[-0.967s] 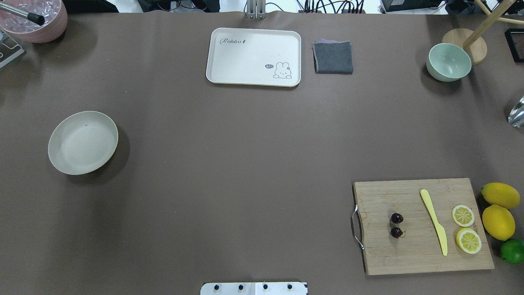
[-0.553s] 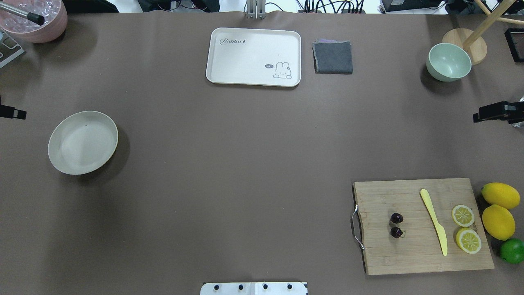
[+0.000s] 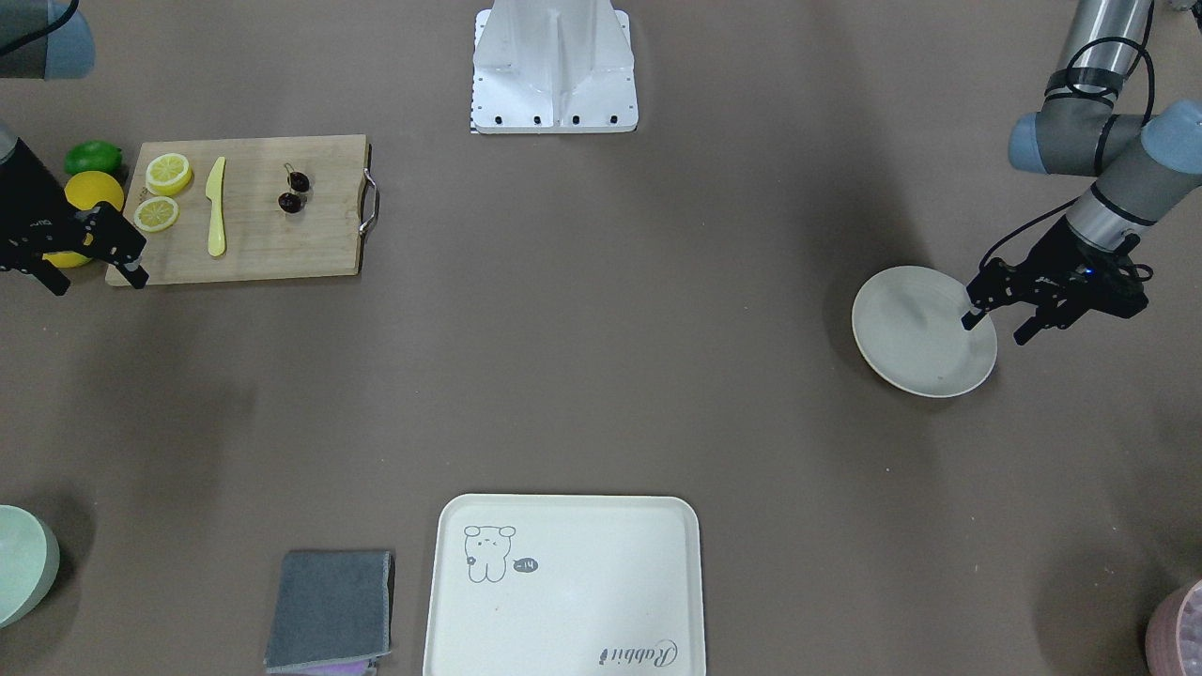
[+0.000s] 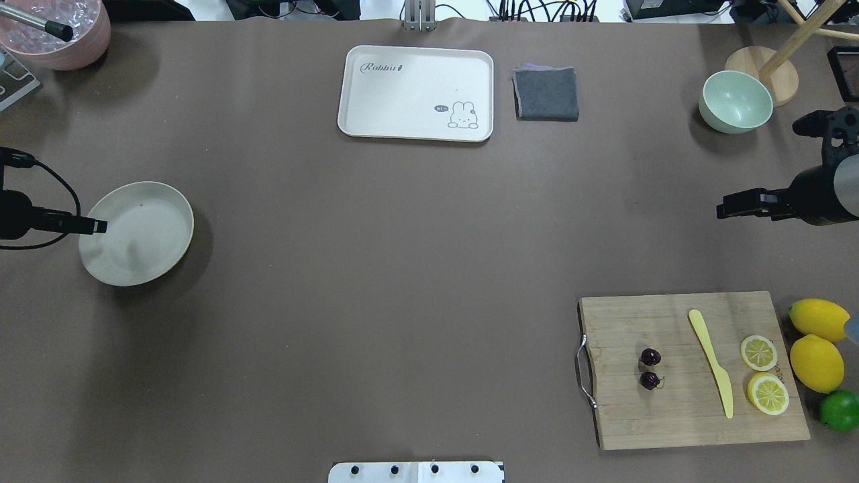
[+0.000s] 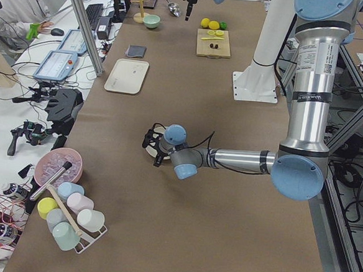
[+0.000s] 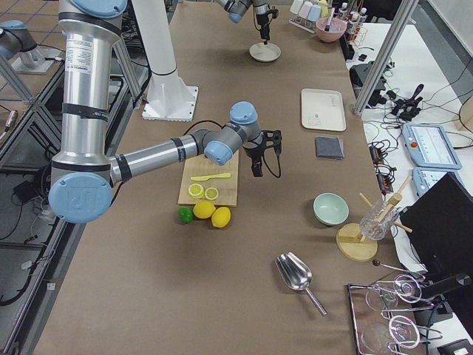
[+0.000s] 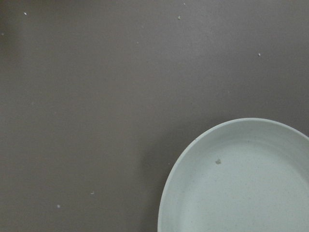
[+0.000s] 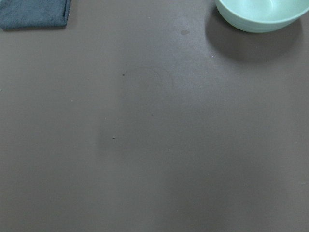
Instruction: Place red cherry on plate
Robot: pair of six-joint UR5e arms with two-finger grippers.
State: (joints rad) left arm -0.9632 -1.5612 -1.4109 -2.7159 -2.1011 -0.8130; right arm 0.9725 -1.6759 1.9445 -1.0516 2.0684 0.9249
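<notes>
The red cherry (image 4: 649,369), a pair of tiny dark glossy fruits, lies on the wooden cutting board (image 4: 671,416) at the near right in the top view, at the far left in the front view (image 3: 294,191). The off-white plate (image 4: 136,233) stands empty at the left. My left gripper (image 3: 995,329) hovers open at the plate's outer rim, one fingertip (image 4: 99,227) over the edge. The left wrist view shows only the plate (image 7: 241,183) and bare table. My right gripper (image 3: 94,280) hangs open past the board's far right corner, well away from the cherry, with nothing between its fingers (image 4: 738,201).
On the board lie a yellow knife (image 4: 711,362) and two lemon slices (image 4: 764,372). Two lemons (image 4: 817,362) and a lime (image 4: 840,410) sit beside it. At the back stand a rabbit tray (image 4: 416,92), a grey cloth (image 4: 546,93), a green bowl (image 4: 735,100) and a pink tub (image 4: 60,33).
Both arms have come in from the table's sides. The left gripper moved inward to the plate's rim. The right gripper moved further in, between bowl and board. The cherry has not moved.
</notes>
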